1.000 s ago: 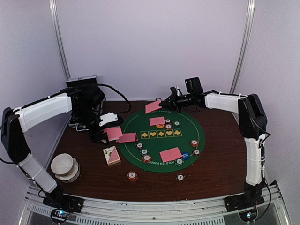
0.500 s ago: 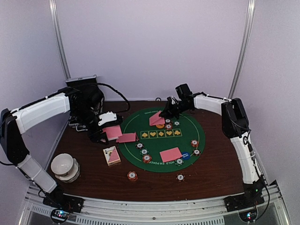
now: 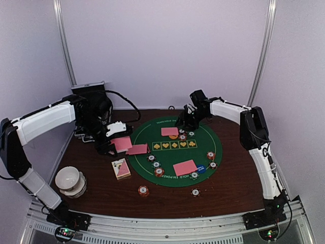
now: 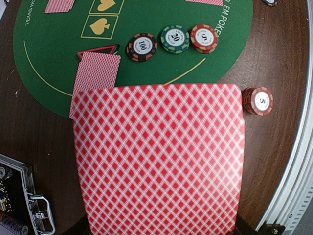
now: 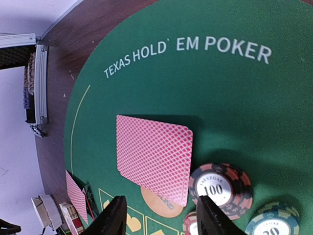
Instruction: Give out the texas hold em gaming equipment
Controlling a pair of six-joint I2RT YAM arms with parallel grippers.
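My right gripper [image 5: 159,220] stands open just above a pink-backed card [image 5: 154,156] lying flat at the far side of the green mat [image 3: 203,142]. That card lies on another one, and both partly cover the orange disc [image 5: 161,203]; a 100 chip [image 5: 220,188] sits beside them. My left gripper [image 3: 110,147], off the mat's left edge, is shut on a deck of pink-backed cards [image 4: 159,156] that fills its wrist view and hides the fingers. More cards lie at the mat's left edge [image 3: 137,149] and its near side [image 3: 185,168]. The blue disc [image 3: 201,168] lies by the near card.
Striped chips lie on the mat [image 3: 156,164] and on the brown table [image 3: 143,190]. A card box [image 3: 121,168] lies left of the mat. A white bowl [image 3: 69,179] stands near left. The black case [image 3: 89,91] is at the back left.
My right gripper came down and left with a card, set it on the far card, and opened. The left arm kept still with its deck of cards.
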